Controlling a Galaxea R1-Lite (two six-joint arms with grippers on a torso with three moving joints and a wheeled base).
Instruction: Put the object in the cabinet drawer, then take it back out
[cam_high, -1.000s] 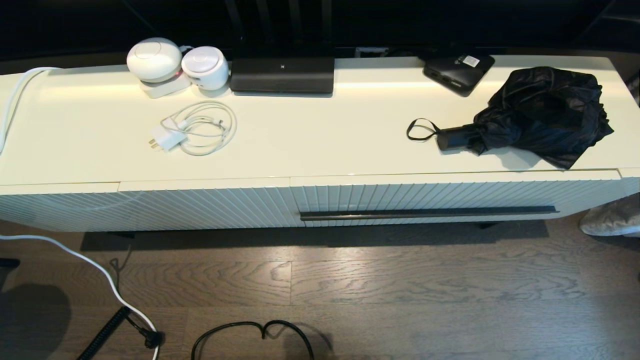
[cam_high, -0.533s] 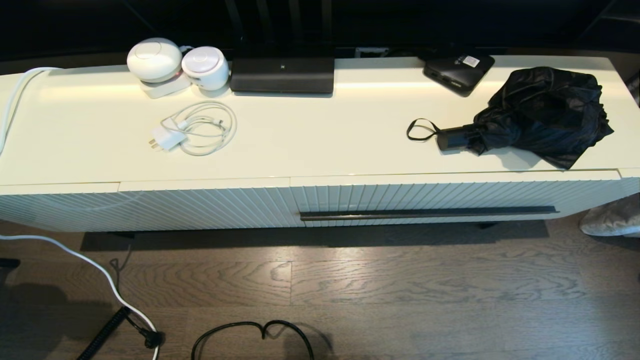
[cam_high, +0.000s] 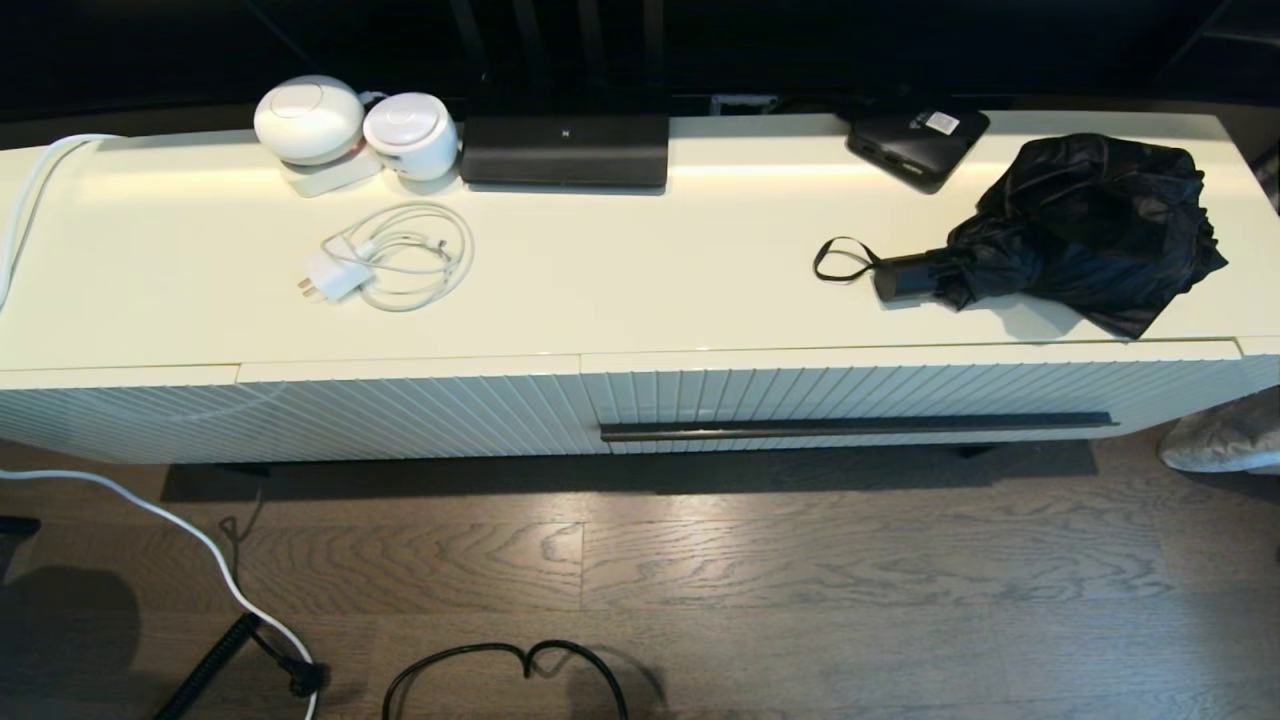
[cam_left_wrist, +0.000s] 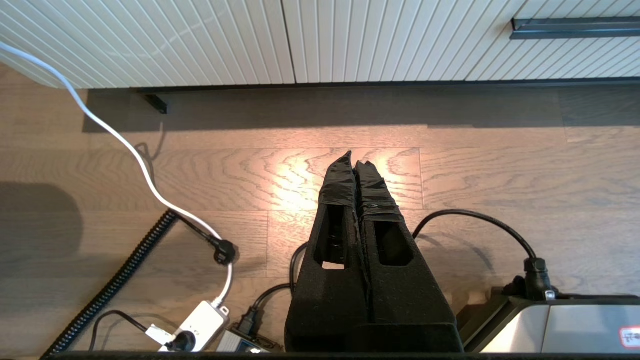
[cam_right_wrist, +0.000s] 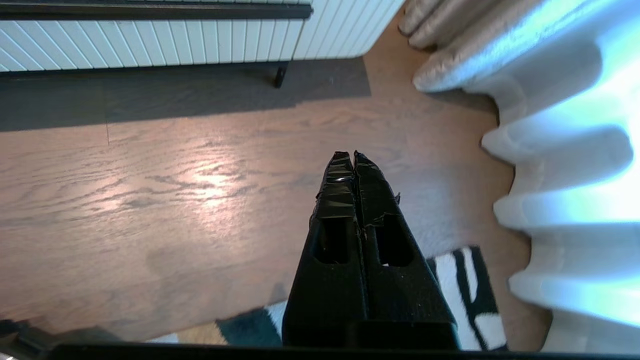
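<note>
The black folding umbrella (cam_high: 1085, 225) lies on the right of the cream cabinet top (cam_high: 640, 290), its short handle and wrist loop (cam_high: 840, 260) pointing left. Below it the ribbed cream drawer (cam_high: 900, 395) is closed, with its long dark bar handle (cam_high: 855, 427) along the front; parts of that bar also show as the bar handle (cam_left_wrist: 575, 27) and the bar handle (cam_right_wrist: 150, 10) in the wrist views. My left gripper (cam_left_wrist: 354, 159) is shut and empty, low over the wooden floor in front of the cabinet. My right gripper (cam_right_wrist: 348, 156) is likewise shut and empty, over the floor near the cabinet's right end. Neither gripper appears in the head view.
On the cabinet top sit a flat black box with a white sticker (cam_high: 918, 140), a long black device (cam_high: 565, 150), two white round devices (cam_high: 350, 125) and a white charger with coiled cable (cam_high: 390, 262). Cables and a power strip (cam_left_wrist: 200, 320) lie on the floor; a curtain (cam_right_wrist: 565, 150) hangs at right.
</note>
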